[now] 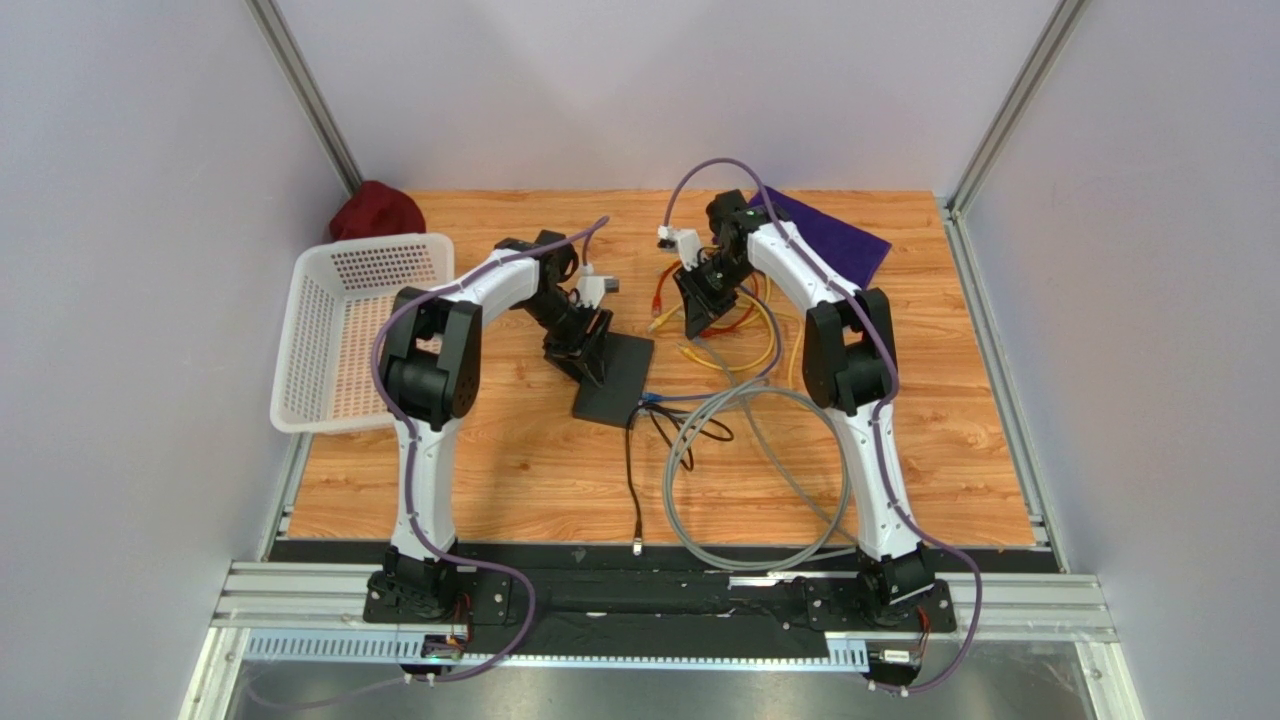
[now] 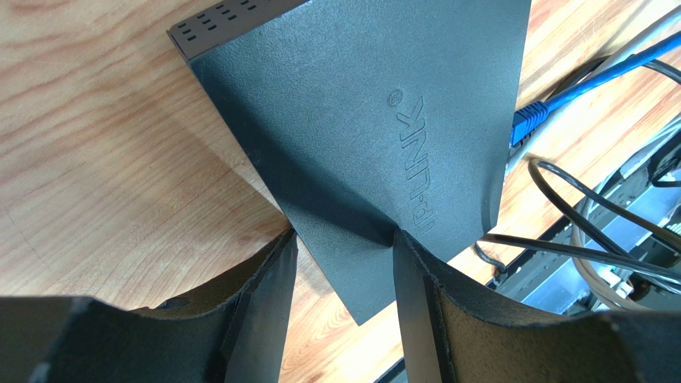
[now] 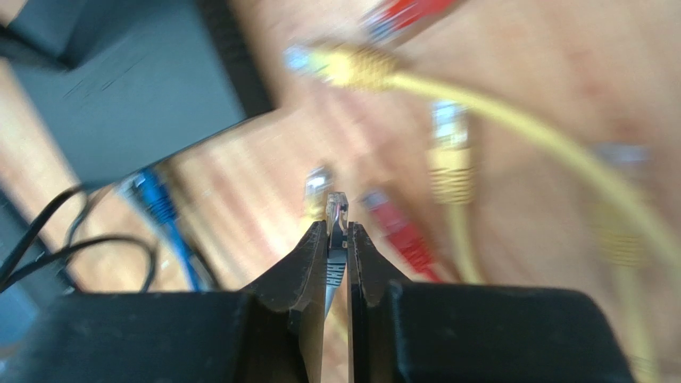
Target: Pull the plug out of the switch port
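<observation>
The switch (image 1: pixel 613 378) is a flat black box on the wooden table; it also shows in the left wrist view (image 2: pixel 360 120) and, blurred, in the right wrist view (image 3: pixel 136 88). My left gripper (image 1: pixel 579 348) is open, its fingers (image 2: pixel 416 279) straddling the switch's near corner and touching its top. My right gripper (image 1: pixel 703 300) is shut on a clear plug (image 3: pixel 337 209) with a grey boot, held in the air close to the switch. A blue plug (image 2: pixel 527 120) sits at the switch's side edge.
Loose yellow and red cables (image 1: pixel 721 338) lie under the right gripper. A grey cable (image 1: pixel 751 450) loops at the front centre, next to a thin black lead (image 1: pixel 631 495). A white basket (image 1: pixel 308 345) stands at the left. A purple cloth (image 1: pixel 834 233) lies at the back right.
</observation>
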You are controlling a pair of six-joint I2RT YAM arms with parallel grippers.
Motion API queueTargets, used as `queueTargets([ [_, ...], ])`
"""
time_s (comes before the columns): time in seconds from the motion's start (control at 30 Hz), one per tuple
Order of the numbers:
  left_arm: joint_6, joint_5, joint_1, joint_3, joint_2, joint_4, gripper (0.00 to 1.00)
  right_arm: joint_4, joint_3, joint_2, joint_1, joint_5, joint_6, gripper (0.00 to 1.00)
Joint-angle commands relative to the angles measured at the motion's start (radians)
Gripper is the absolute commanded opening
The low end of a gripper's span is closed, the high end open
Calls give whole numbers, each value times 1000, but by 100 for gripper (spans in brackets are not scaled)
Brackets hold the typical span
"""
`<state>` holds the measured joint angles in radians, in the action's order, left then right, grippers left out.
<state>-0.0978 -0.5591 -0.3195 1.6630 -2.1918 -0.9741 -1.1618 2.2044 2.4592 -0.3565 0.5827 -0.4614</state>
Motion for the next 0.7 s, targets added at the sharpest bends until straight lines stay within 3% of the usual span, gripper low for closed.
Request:
queueTargets([
  [0.0,-59,62,-26,-12,-33,21,56,183,70,-23,5,-179,118,0],
  [0.13,-60,64,-26,-25,-25,25,56,224,156,3,4,-230,115,0],
  [0.27,-59,65,-27,-20,-20,25,56,380,160,-9,5,-302,93,0],
  [0.5,-60,62,-27,-17,-13,21,57,714,190,17,5,-639,176,0],
  [0.6,-60,61,-27,-25,-8,21,56,751,284,50,2,-653,191,0],
  [0.63,-59,57,-27,-28,-3,23,57,760,270,38,-5,-643,170,9],
  [0.67,-57,57,-27,-29,-5,25,56,764,258,32,-10,-635,156,28],
])
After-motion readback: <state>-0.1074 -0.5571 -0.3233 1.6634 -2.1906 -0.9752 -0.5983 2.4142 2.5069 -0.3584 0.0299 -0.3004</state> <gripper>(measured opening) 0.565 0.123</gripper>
